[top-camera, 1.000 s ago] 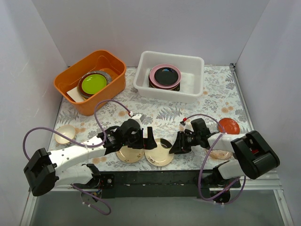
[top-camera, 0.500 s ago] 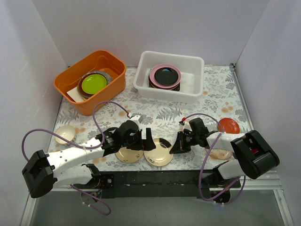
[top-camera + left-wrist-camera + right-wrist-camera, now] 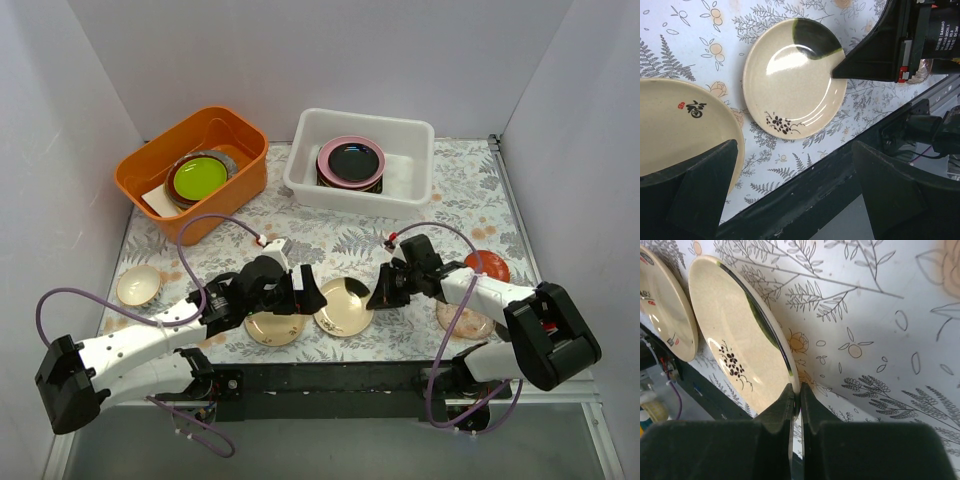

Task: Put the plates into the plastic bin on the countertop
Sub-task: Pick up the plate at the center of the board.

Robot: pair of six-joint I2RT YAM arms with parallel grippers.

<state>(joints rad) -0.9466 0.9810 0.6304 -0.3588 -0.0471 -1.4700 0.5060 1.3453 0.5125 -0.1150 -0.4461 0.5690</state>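
My right gripper [image 3: 378, 297] is shut on the right rim of a cream plate with a dark floral sprig [image 3: 344, 307], which is tilted up off the countertop [image 3: 350, 245]. In the right wrist view the fingertips [image 3: 796, 401] pinch the thin rim of that plate [image 3: 735, 350]. My left gripper [image 3: 303, 298] hovers open just left of it, holding nothing, above a gold plate with a red stamp [image 3: 272, 326]. The left wrist view shows the cream plate [image 3: 795, 85], the stamped plate [image 3: 685, 130] and the left gripper [image 3: 795, 200] wide apart. The plastic bin [image 3: 410, 135] holds a pink plate [image 3: 326, 160] and a black plate [image 3: 354, 160].
An orange tub [image 3: 160, 165] at the back left holds a lime-green plate [image 3: 198, 176]. A small cream dish [image 3: 138, 285] lies at the left. An orange-red plate [image 3: 490, 264] and a speckled pinkish plate [image 3: 466, 321] lie by the right arm. The black table edge [image 3: 330, 375] runs just in front.
My right gripper has shut on the cream plate's rim and drawn it up and slightly back. The right arm shifted, uncovering the speckled plate. The left arm eased to the left.
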